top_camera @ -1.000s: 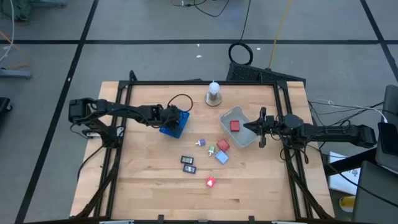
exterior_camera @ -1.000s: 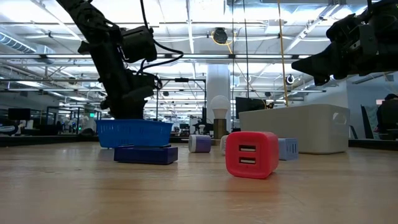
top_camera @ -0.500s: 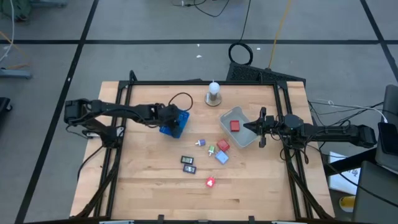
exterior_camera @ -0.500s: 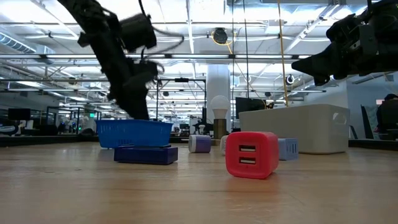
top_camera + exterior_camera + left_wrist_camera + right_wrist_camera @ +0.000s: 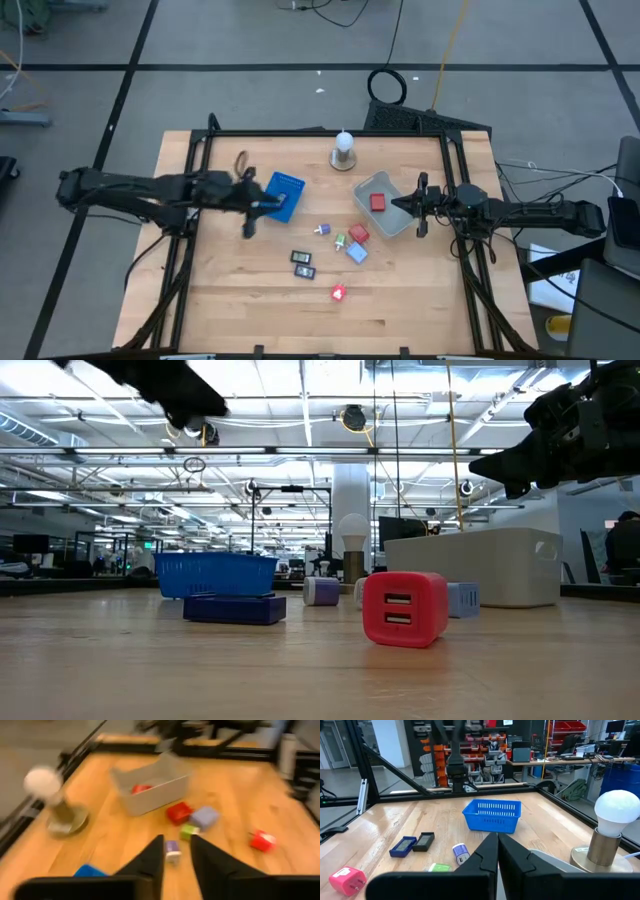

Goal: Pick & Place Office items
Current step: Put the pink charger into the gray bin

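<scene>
Pale wooden desk (image 5: 240, 290) in a dark frame on grey floor, a bright hall of lights and racks behind. The blue mesh basket (image 5: 282, 196) sits left of centre, the grey tray (image 5: 397, 218) to its right holds one red block (image 5: 378, 202), and the other office items (image 5: 340, 254) lie scattered between and nearer the front edge. Left claw (image 5: 250, 210) hangs beside the basket, fingers slightly parted on nothing; right claw (image 5: 399, 204) hovers over the tray, pressed together.

I see a wooden table (image 5: 230, 290) carrying a blue mesh basket (image 5: 283, 196) left of centre, a white light bulb on a round base (image 5: 344, 152) at the far edge, a grey tray (image 5: 392, 222) right, and small office items (image 5: 338, 262) scattered centre-near.
</scene>
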### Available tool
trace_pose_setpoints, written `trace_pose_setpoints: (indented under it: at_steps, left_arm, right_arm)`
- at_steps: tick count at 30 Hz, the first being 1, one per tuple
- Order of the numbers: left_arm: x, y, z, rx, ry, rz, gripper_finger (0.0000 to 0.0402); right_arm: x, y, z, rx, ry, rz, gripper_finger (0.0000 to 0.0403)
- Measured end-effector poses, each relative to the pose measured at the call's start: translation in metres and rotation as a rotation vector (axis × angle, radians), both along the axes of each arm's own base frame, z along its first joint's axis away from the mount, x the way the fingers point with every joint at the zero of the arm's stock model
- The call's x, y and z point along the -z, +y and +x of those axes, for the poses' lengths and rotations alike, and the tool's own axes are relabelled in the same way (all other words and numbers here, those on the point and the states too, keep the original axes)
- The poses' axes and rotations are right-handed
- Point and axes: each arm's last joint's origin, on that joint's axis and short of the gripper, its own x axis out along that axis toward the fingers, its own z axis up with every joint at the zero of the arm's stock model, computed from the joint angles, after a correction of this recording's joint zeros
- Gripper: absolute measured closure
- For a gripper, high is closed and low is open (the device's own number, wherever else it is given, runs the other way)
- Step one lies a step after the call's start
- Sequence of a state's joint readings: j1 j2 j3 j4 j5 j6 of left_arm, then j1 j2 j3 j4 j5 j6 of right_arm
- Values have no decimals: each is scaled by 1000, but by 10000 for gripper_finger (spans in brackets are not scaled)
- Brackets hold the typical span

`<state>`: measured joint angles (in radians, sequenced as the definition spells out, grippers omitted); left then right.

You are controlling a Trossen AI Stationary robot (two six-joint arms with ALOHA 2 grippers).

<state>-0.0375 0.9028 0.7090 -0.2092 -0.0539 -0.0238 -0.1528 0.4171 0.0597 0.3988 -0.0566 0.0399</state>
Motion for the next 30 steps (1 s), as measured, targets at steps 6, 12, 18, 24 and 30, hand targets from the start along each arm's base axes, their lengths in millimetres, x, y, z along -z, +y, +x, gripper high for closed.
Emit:
trace_pose_setpoints:
  at_steps: [6, 12, 18, 24, 30]
  left_arm:
    - [9, -9, -33, -8, -46, 107, 388]
    - [24, -7, -55, -46, -107, 71, 396]
    - [43, -6, -70, 19, -204, 45, 398]
    - [70, -1, -77, -4, -216, 32, 395]
    - [95, 2, -80, -17, -241, 31, 393]
  right_arm:
    - [0, 0, 0, 0, 0, -2, 399]
    - [0, 0, 0, 0, 0, -2, 399]
    - [0, 0, 0, 0, 1, 0, 399]
    - [0, 0, 0, 0, 1, 0, 399]
    - [0, 0, 0, 0, 1, 0, 399]
